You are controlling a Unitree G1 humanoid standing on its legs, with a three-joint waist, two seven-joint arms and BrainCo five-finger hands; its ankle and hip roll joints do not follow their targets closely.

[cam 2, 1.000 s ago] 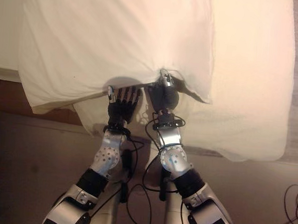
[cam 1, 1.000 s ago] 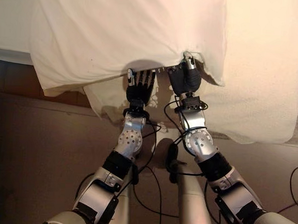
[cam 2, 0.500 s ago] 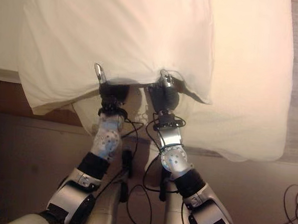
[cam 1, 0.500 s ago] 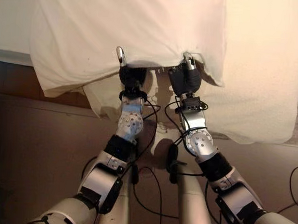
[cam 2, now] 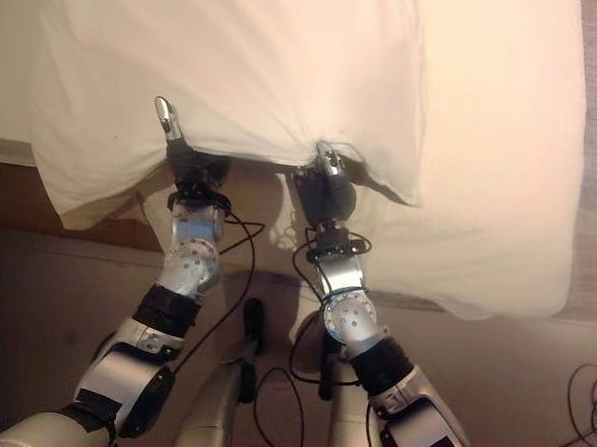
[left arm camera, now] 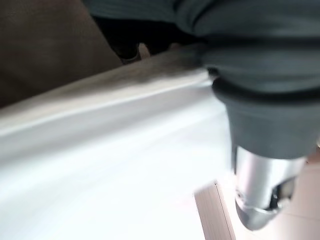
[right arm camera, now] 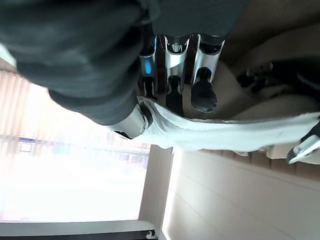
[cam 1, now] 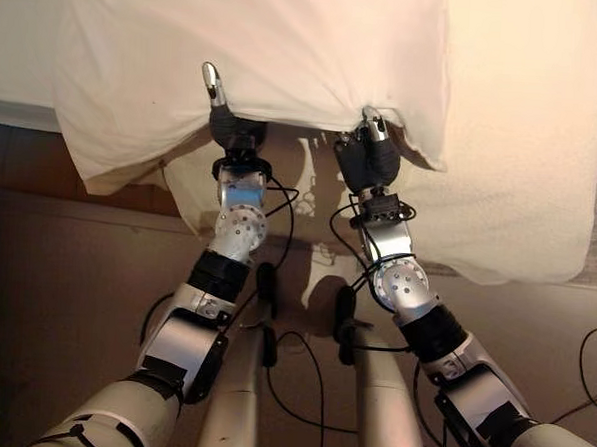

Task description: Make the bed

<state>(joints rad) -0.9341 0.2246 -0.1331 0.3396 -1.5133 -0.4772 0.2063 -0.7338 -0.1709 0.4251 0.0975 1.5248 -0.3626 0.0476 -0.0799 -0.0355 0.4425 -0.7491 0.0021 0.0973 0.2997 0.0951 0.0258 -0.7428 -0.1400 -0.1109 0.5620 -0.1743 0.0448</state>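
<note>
The left hand (cam 1: 227, 120) has been moved away from the right hand (cam 1: 367, 152), out along the hem of the sheet (cam 1: 287, 53); its fingers, spread below the hem earlier, are now tucked beneath it.

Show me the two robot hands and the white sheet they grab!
left robot hand (cam 1: 233, 130), left eye view, dark wrist cover.
right robot hand (cam 1: 367, 159), left eye view, back of hand.
white sheet (cam 1: 288, 43), left eye view, smooth middle.

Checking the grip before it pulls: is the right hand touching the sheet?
Touching. The right wrist view shows the right hand pinching the sheet's edge between thumb and fingers.
</note>
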